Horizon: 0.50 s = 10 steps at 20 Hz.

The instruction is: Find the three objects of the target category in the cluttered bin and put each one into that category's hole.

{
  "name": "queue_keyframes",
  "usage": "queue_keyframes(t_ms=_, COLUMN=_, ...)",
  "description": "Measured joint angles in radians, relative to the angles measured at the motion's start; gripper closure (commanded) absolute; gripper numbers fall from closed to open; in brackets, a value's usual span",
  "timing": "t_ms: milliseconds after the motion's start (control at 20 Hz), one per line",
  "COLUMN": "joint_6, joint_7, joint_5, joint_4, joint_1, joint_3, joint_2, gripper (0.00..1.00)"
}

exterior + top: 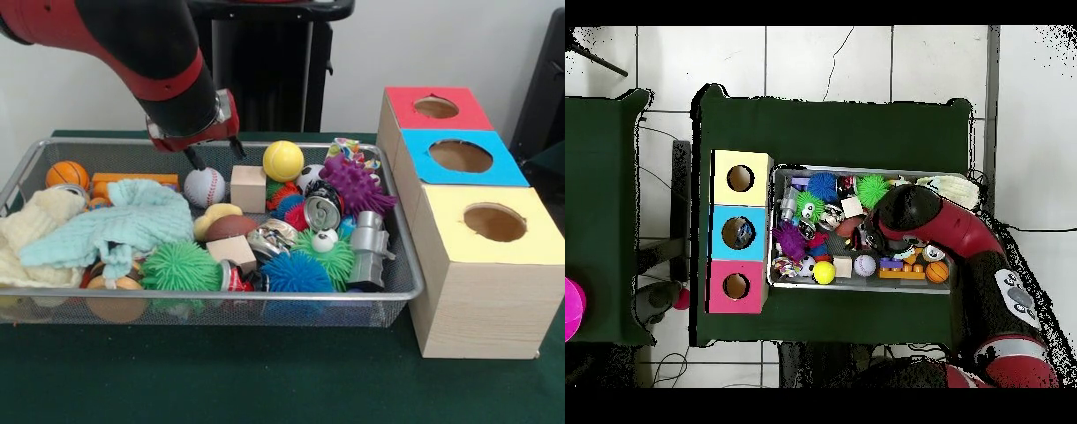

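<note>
Gripper (214, 155) poised w/ fingers apart, empty, just in front of baseball (204, 186) at rear of bin (402, 291); judged light, hard, prone to rolling — grip across widest pt.

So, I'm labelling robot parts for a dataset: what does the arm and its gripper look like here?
The arm is thick and rounded, bright red with black sections and a red band near the wrist. A silver-grey ring sits at the wrist above a red plate. The gripper has two short, thin black fingers. From overhead, the arm shows a white patch with dark markings near its base.
</note>
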Motion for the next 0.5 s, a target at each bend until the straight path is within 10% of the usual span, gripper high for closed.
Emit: queue_keyframes(t_ms=500, joint_6=-0.301, joint_7=0.0, joint_5=-0.043, joint_4=0.0, joint_1=-0.045, joint_3=0.062, joint_2=0.033, gripper=0.0)
